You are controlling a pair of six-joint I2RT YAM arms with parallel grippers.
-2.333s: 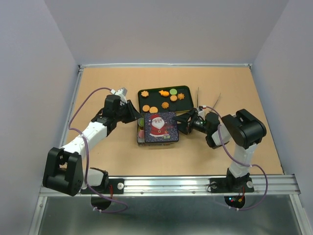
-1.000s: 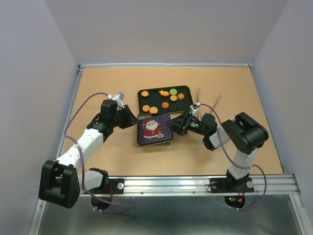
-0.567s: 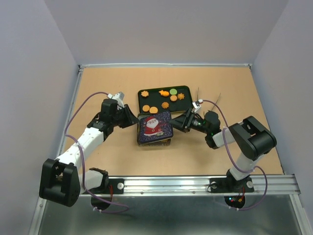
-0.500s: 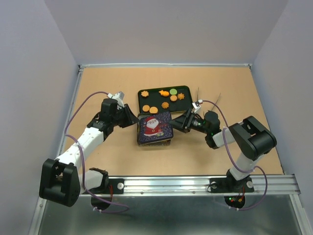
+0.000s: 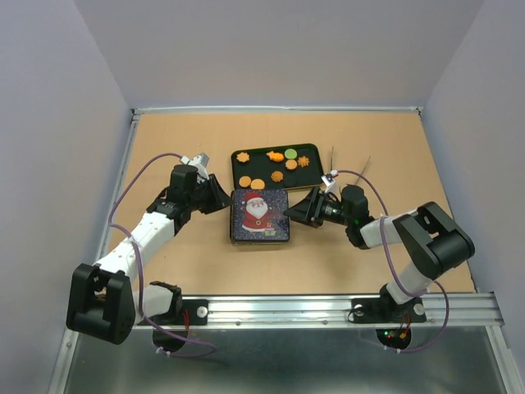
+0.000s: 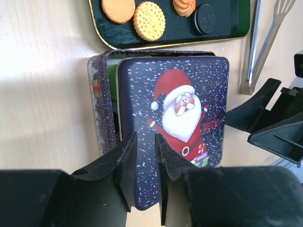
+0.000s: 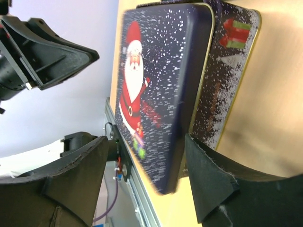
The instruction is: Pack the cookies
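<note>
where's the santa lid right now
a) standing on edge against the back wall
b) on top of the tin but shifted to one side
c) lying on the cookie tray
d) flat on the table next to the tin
B: in the left wrist view the lid lies over the tin, with the tin's wall and a strip of its inside left uncovered along one side.

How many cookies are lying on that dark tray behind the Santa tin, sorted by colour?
On the dark rectangular tray:
orange cookies: 7
green round cookie: 1
dark round cookie: 1 (it shows only in the left wrist view)
Total: 9
</note>
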